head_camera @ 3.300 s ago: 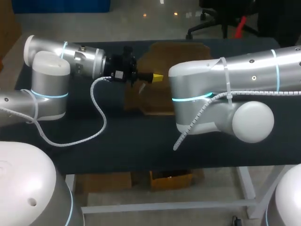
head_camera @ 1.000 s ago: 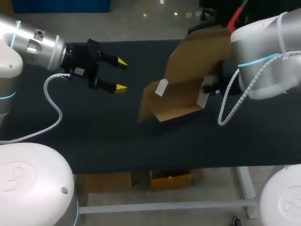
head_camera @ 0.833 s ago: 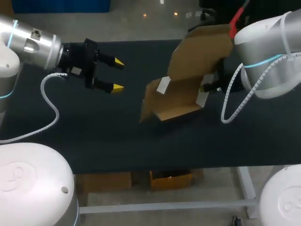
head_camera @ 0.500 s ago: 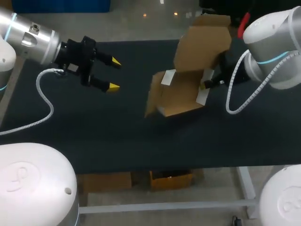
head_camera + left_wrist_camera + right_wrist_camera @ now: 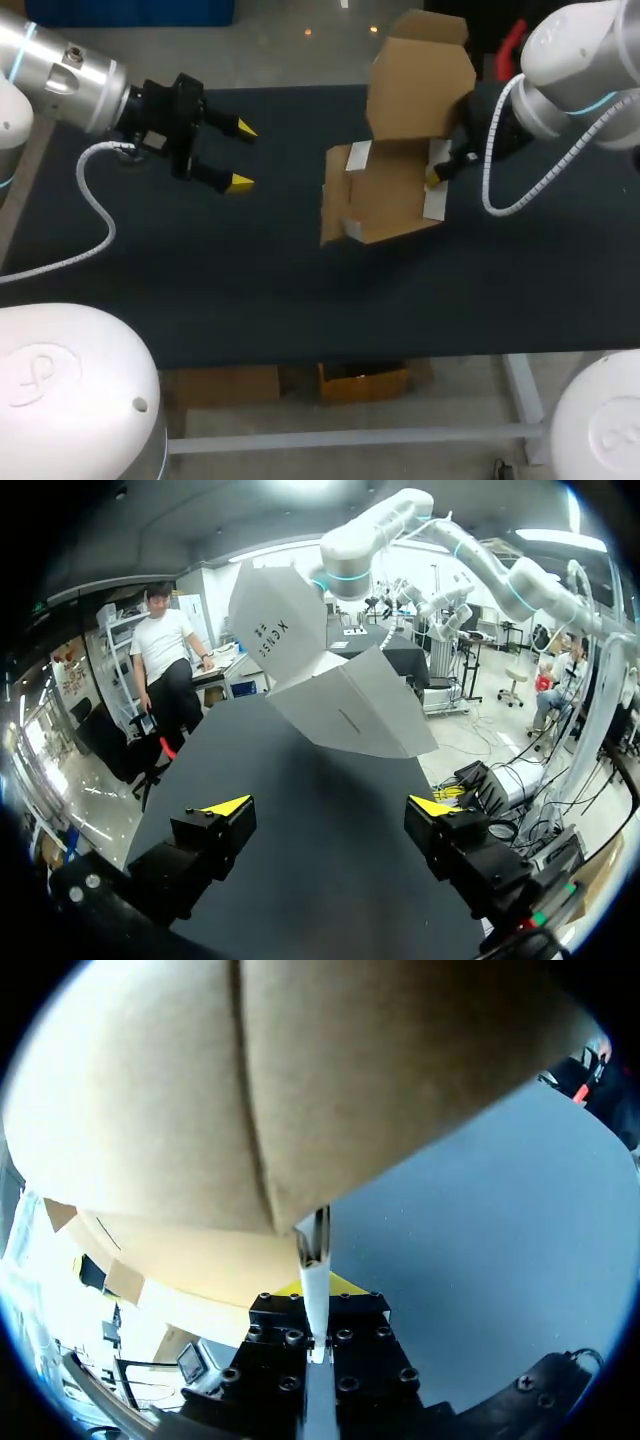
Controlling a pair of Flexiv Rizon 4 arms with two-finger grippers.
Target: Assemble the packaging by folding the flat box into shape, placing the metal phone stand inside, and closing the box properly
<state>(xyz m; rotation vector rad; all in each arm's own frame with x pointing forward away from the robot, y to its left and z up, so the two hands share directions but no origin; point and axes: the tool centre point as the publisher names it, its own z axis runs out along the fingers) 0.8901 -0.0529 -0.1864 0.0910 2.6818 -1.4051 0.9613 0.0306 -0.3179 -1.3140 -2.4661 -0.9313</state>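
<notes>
Head camera: sat above and behind, facing down on the whole black-covered table (image 5: 250, 290) from a distance.
Left wrist camera: looked along the left gripper (image 5: 330, 805) over the tabletop, well apart from the half-folded brown cardboard box (image 5: 340, 705).
Right wrist camera: looked past the right gripper (image 5: 312, 1265), close against the box, which filled most of the view.
Shared: box and tabletop appeared in all three.
</notes>
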